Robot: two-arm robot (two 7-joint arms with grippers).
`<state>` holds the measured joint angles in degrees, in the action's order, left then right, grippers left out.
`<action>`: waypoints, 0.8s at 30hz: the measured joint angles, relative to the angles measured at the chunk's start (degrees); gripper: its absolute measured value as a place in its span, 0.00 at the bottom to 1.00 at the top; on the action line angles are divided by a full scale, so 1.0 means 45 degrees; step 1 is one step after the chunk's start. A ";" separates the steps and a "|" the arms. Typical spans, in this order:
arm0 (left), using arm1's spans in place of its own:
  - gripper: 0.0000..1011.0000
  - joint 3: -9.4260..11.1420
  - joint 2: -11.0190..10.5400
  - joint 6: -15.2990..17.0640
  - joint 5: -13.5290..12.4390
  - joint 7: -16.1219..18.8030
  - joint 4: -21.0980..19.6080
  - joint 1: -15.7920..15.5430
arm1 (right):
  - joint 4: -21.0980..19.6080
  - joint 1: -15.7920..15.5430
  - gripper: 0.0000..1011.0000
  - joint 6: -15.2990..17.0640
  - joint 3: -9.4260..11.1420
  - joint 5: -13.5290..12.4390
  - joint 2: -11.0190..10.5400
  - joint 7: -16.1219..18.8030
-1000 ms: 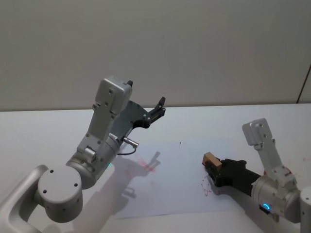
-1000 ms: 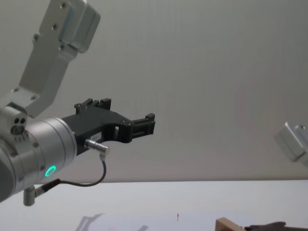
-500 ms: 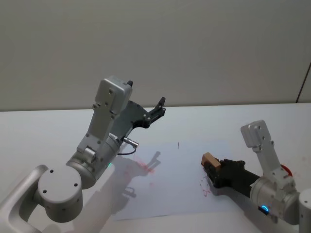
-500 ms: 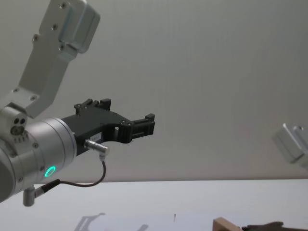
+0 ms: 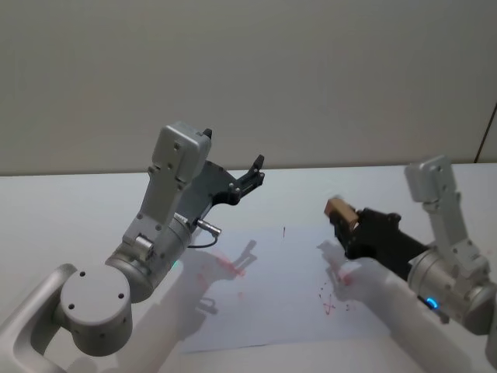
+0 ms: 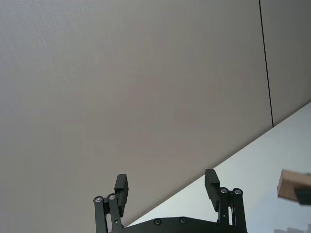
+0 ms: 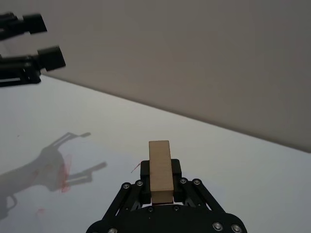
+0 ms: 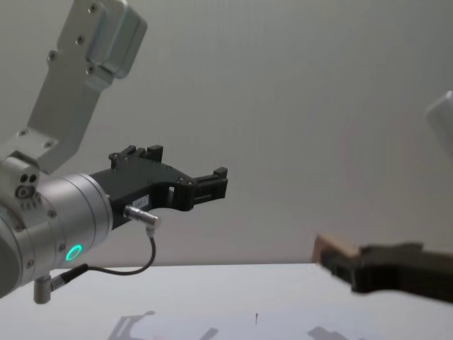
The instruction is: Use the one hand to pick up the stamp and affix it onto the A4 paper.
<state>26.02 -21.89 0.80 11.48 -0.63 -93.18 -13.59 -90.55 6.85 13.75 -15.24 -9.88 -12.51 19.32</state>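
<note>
The right hand (image 5: 344, 219), pinching the small tan wooden stamp (image 5: 338, 207) between its fingers, has just risen off the A4 paper (image 5: 272, 299). Half a second ago it sat low against the sheet's right part; now it hangs in the air above that spot, casting a shadow (image 5: 342, 268) on the paper below. Faint red marks (image 5: 329, 299) lie near where the stamp was resting, which suggests the print is made and the stamping step is likely complete, or nearly so. The left hand (image 5: 253, 171) is parked high over the far left of the sheet, its fingers spread and empty, just as before. The paper lies flat on a plain white tabletop (image 5: 62, 210), backed by a bare pale grey wall (image 5: 272, 78).
</note>
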 joint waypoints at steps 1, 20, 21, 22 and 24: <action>0.99 0.0000 0.0000 0.0000 0.0000 0.0000 0.0000 0.0000 | 0.0000 0.0000 0.22 0.0000 0.0000 0.0000 0.0000 0.0000; 0.99 0.0000 0.0000 0.0000 0.0000 0.0001 0.0000 0.0000 | -0.2782 -0.2270 0.22 0.0300 0.0833 -0.1357 -0.1308 -0.2625; 0.99 0.0000 0.0000 0.0000 -0.0001 0.0000 0.0000 0.0000 | -0.2844 -0.2367 0.22 0.0353 0.0868 -0.1420 -0.1361 -0.2724; 0.99 0.0000 0.0001 0.0000 0.0000 0.0000 0.0000 0.0000 | -0.2899 -0.2460 0.22 0.0413 0.0902 -0.1481 -0.1412 -0.2819; 0.99 0.0000 0.0000 0.0000 0.0000 0.0000 0.0000 0.0000 | -0.3072 -0.2766 0.22 0.0588 0.1030 -0.1653 -0.1586 -0.3075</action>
<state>26.02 -21.89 0.79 11.48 -0.62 -93.17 -13.59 -104.37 -5.59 16.39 -10.60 -17.32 -19.65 5.48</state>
